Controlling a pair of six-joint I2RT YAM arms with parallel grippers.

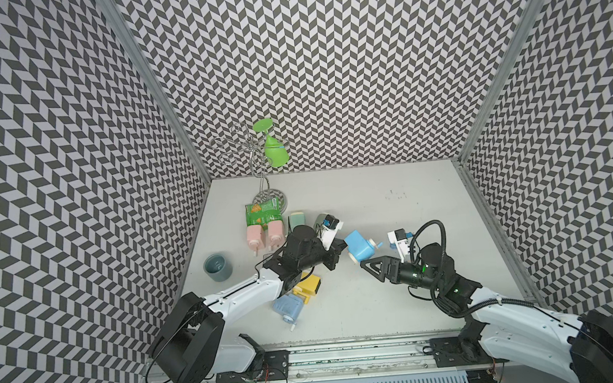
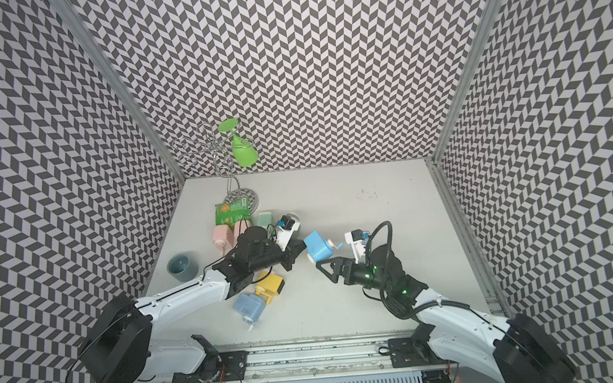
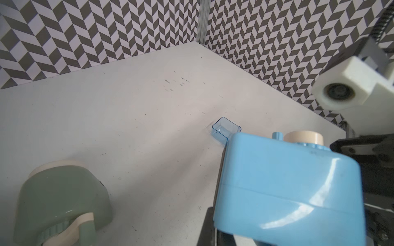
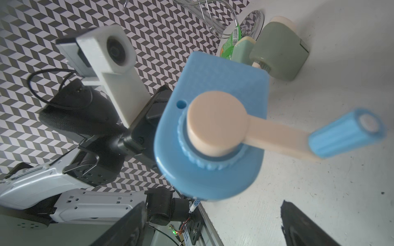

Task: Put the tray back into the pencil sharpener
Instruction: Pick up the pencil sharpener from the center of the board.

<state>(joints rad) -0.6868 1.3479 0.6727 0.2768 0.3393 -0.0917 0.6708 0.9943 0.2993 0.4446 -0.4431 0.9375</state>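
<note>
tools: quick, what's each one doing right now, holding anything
left tool: closed on the sharpener
right tool: open, empty

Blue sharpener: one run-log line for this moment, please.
left hand: shut on blue sharpener | right hand: open, empty, near sharpener | tray: out, on table | insertion: not yet done

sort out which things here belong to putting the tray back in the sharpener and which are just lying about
For the job: bright blue pencil sharpener, held in the left hand; clear blue tray on the table; open right hand.
Lying about: green sharpener, yellow sharpener, pale blue sharpener, pink sharpeners, snack packet, grey cup, wire rack, green glass.
</note>
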